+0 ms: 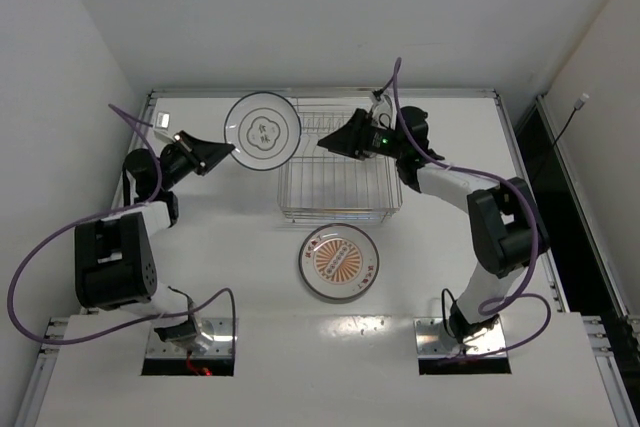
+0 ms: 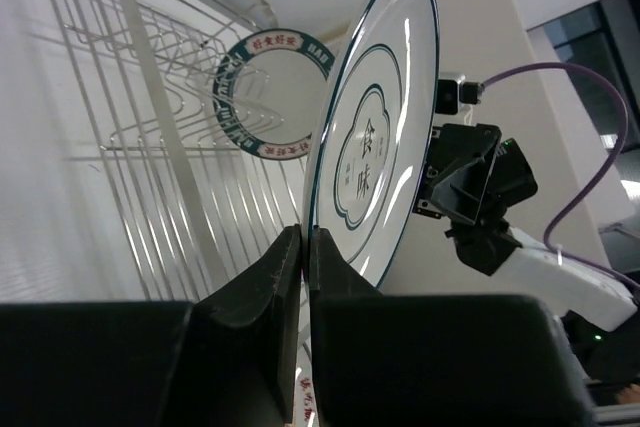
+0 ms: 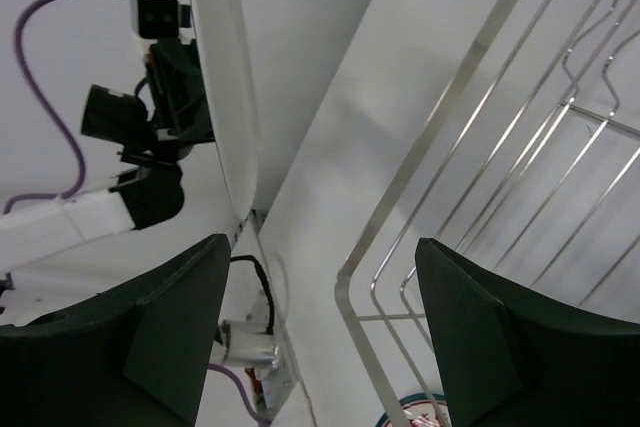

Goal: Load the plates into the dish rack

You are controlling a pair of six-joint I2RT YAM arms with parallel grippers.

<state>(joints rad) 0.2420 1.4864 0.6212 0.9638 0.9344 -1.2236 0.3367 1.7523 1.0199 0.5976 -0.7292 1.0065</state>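
Observation:
My left gripper (image 1: pixel 228 150) (image 2: pixel 305 237) is shut on the rim of the white plate with thin dark rings (image 1: pixel 262 130) (image 2: pixel 375 137). It holds the plate in the air at the back left corner of the dish rack (image 1: pixel 340 172) (image 2: pixel 150 147). My right gripper (image 1: pixel 325 142) (image 3: pixel 320 247) is open and empty above the rack (image 3: pixel 470 147), just right of that plate (image 3: pixel 225 87). The orange sunburst plate (image 1: pixel 338 261) lies flat on the table in front of the rack. The blue-rimmed plate (image 2: pixel 272 92) shows behind the rack wires in the left wrist view only.
White walls stand close on the left, back and right of the table (image 1: pixel 200 247). My left wrist camera is at the back left corner. Purple cables (image 1: pixel 400 97) loop over both arms.

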